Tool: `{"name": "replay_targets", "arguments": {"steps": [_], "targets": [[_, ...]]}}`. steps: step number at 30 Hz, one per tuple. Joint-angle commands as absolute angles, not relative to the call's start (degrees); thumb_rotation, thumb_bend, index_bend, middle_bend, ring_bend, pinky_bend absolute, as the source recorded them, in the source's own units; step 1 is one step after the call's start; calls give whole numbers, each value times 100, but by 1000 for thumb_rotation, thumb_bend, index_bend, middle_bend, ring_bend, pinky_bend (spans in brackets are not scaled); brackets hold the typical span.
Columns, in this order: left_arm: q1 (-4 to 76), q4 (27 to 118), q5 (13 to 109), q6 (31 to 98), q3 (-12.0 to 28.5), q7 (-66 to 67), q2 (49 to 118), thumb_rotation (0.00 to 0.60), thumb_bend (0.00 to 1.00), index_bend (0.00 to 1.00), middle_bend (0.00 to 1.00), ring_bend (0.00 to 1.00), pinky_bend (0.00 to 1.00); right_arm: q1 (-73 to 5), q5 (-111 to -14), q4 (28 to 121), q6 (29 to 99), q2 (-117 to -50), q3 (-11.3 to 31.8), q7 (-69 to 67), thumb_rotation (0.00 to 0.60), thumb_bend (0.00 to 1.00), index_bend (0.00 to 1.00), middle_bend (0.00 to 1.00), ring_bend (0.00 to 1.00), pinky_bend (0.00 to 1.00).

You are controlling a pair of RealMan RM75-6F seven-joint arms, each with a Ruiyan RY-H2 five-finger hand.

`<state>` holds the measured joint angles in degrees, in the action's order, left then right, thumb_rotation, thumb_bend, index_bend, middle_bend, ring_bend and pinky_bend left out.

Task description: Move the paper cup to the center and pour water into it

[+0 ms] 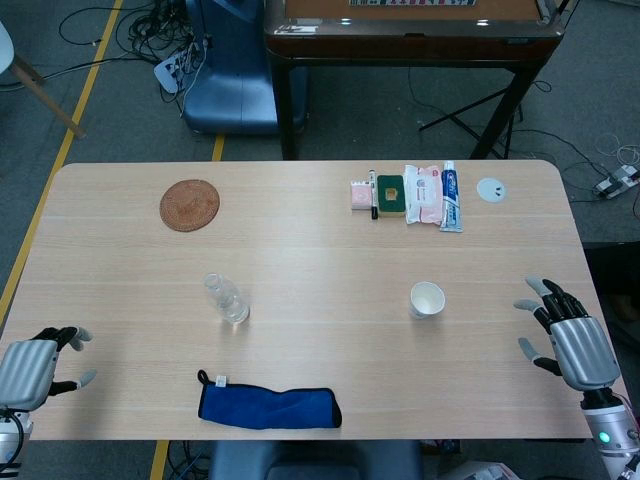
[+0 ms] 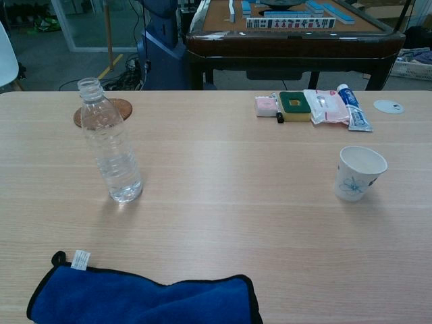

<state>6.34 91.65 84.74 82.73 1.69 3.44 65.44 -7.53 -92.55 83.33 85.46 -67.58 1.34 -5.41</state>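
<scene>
Nearest the camera, a folded blue cloth lies along the near edge of a light wooden table. Behind it to the left stands an uncapped clear plastic water bottle, upright, with little water visible. To the right, well apart from the bottle, a white paper cup with a blue flower print stands upright and looks empty. At the near left corner the left hand hovers with fingers loosely spread, holding nothing. At the near right edge the right hand also holds nothing, fingers wide apart. Far left sits a round woven coaster; far right, a sponge, packets and a toothpaste tube.
</scene>
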Motion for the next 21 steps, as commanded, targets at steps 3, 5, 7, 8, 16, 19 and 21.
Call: {"name": "replay_targets", "arguments": {"steps": [3,5,7,8,16,19,21], "targets": [[601,9155,8440,8287,160,358,6529,600,63,428,524,420,632,-833,-9251,8305,8449,-6782,155,-558,600,296,313,82,69,216],[594,9158,8415,8275,160,336,6523,600,63,428,524,420,632,-855,-9253,8285,8423,-6806,158,-564,600,296,314,82,69,216],[598,9157,8423,8273,163,335,6519,600,64,428,524,420,632,-868,-9233,8274,8393,-6820,162,-564,600,296,313,82,69,216],[599,9157,8434,8281,164,331,6517,600,64,428,524,420,632,-883,-9220,8270,8375,-6827,173,-557,600,295,313,82,69,216],[601,9166,8422,8255,173,209,6488,600,63,428,524,420,632,-1279,-9087,8259,7867,-6963,360,-87,600,287,313,82,69,216],[601,9186,8457,8276,171,177,6475,600,63,428,524,420,632,-1539,-8994,8359,7527,-7002,472,235,600,286,313,82,69,216],[596,9199,8459,8284,173,161,6460,600,63,428,524,420,632,-1698,-8944,8404,7326,-7038,533,431,600,286,313,82,69,216]]}}
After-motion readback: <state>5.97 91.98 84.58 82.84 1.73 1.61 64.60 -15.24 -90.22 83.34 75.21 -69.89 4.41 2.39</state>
